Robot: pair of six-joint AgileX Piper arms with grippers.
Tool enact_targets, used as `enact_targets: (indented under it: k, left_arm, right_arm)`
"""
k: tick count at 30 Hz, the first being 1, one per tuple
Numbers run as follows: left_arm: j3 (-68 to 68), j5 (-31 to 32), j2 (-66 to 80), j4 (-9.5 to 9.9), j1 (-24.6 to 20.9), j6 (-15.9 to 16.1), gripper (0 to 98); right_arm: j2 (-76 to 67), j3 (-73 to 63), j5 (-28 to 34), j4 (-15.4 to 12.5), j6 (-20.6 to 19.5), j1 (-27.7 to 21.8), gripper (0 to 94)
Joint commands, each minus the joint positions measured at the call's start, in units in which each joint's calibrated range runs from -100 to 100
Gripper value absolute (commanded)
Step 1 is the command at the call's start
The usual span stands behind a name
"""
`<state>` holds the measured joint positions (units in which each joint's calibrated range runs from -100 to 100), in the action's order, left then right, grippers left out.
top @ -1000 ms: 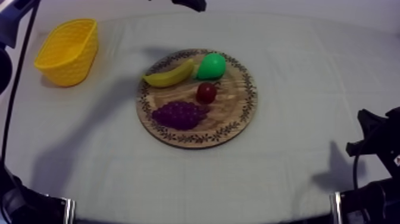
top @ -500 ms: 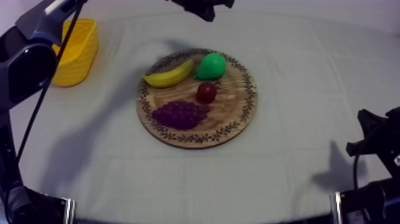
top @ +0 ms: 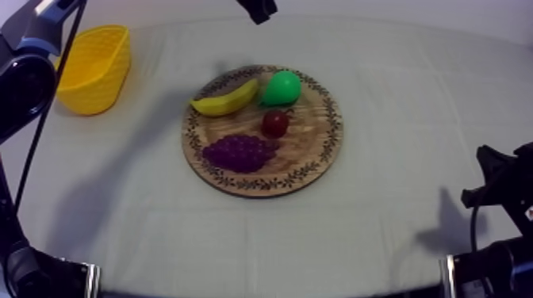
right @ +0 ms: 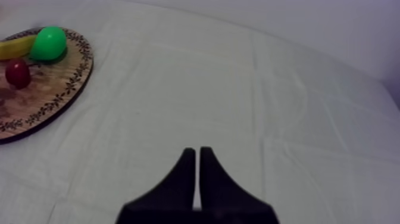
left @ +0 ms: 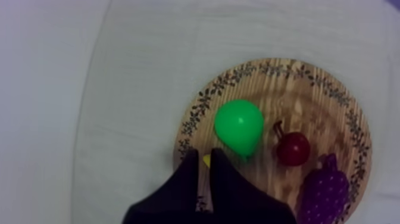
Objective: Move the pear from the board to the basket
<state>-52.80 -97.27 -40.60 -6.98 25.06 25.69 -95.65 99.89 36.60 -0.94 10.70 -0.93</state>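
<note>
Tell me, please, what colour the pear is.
The pear is bright green, clearest in the left wrist view.

Illumination is soft, even and overhead. The left arm (top: pixel 28 79) casts a broad diffuse shadow across the cloth (top: pixel 396 95) left of the wooden board (top: pixel 317 154). The pear (top: pixel 281 87) carries a faint highlight.

You're looking at a matt grey-white cloth (top: pixel 396 95), faintly creased, over the worktop. The round wooden board (top: pixel 313 150) shows pale grain under a dark printed rim pattern. The green plastic pear (top: pixel 281 87) is smooth with a soft sheen, as is the small red fruit (top: pixel 275 123). The purple bunch of grapes (top: pixel 238 152) looks bumpy and duller. The yellow plastic basket (top: pixel 91 71) has a ribbed, woven-look wall.
</note>
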Motion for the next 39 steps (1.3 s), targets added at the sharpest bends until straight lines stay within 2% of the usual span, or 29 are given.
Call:
enact_targets:
  k: [1, 5, 10, 18, 28, 39]
  left_arm:
    - [0.37, -0.71, 0.18, 0.15, -0.01, 3.79, 24.8]
    - [1.36, -2.06, 0.52, 0.58, 0.22, 3.42, 42.8]
    - [2.89, -2.44, 0.64, 2.11, 1.0, 1.49, 58.6]
    - [5.25, -2.56, 1.41, 3.39, 1.44, -1.47, 76.0]
    - [5.16, -2.56, -1.02, 3.72, 1.5, -2.89, 83.4]
    - [-4.43, -2.56, -15.33, 2.55, 1.83, -4.79, 89.0]
  right_arm:
    - [-0.02, 0.0, 0.01, -0.01, -0.03, 0.01, 0.4]
    - [-0.02, 0.0, 0.01, -0.01, -0.01, 0.01, 0.4]
    - [-0.02, 0.0, 0.01, -0.01, -0.03, 0.01, 0.4]
    - [-0.02, 0.0, 0.01, -0.01, -0.03, 0.01, 0.4]
    - [-0.02, 0.0, 0.01, -0.01, 0.01, 0.01, 0.4]
    - [-0.02, 0.0, 0.01, -0.01, 0.02, 0.01, 0.4]
